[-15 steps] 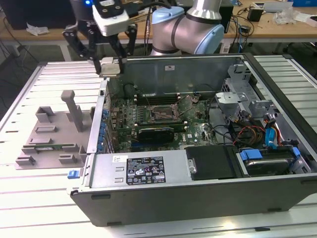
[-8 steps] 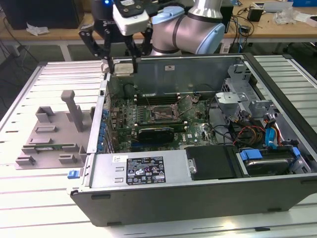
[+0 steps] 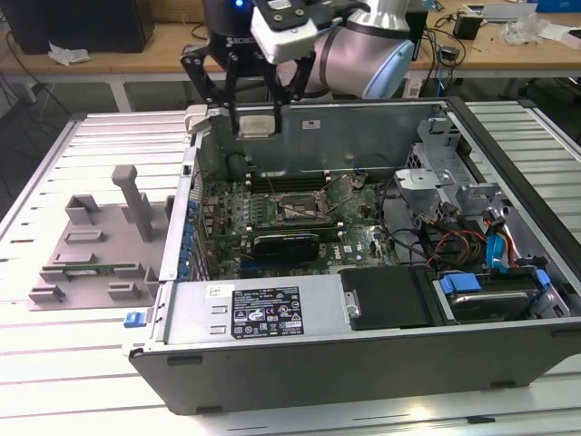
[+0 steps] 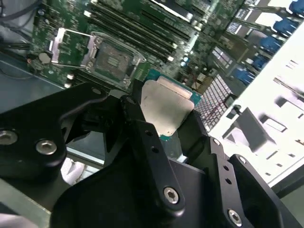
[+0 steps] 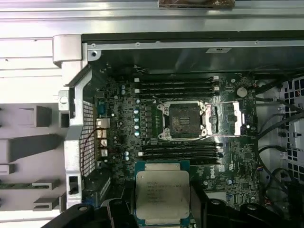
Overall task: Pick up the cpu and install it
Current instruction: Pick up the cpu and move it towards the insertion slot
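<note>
exterior view: gripper [image 3: 256,125] pinching cpu [image 3: 257,123] at upper centre of frame, above case [image 3: 363,118] back wall, well apart from socket [image 3: 295,207] | second wrist view: cpu [image 4: 166,107] clamped in gripper, socket [image 4: 110,57] open and bare | first wrist view: cpu [image 5: 162,190] held short of socket [image 5: 184,121] | progress: pick done, install not yet

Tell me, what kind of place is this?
Probably a robotics lab or workshop: a black robot gripper holds a small square silver-topped cpu over an open grey metal computer case on a slatted metal table, and wooden workbenches strewn with cables stand behind.
</note>
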{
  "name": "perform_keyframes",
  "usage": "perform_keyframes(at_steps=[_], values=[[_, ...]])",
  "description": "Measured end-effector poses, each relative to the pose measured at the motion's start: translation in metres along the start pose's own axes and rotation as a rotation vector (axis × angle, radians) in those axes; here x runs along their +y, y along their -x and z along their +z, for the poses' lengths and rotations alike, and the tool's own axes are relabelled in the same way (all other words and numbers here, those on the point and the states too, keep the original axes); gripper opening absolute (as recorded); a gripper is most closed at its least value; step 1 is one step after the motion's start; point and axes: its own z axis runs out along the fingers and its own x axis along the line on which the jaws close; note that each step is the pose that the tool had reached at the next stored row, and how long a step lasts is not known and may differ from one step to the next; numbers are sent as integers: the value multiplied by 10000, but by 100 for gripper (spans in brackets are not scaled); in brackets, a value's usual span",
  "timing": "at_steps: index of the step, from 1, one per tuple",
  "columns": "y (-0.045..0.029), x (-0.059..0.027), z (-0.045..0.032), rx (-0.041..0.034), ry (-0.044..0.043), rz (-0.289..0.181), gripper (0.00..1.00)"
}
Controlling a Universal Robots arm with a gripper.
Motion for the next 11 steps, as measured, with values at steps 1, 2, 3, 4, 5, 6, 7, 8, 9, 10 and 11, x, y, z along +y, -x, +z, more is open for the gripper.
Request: perform_keyframes(at_steps=[1,2,3,4,5,6,7,8,9,10,11], values=[[33,1,1,0,0,1,55],[77,3,3,0,1,2,55],[133,5,4,0,0,0,55],[195,7,7,0,0,2,55],[227,8,8,0,0,1,55],[250,9,8,1,-1,1,55],[253,8,8,0,1,0,55],[253,8,8,0,0,1,55],[253,9,8,0,0,1,55],[257,9,14,-2,4,1,55],[257,9,22,-1,3,2,55]])
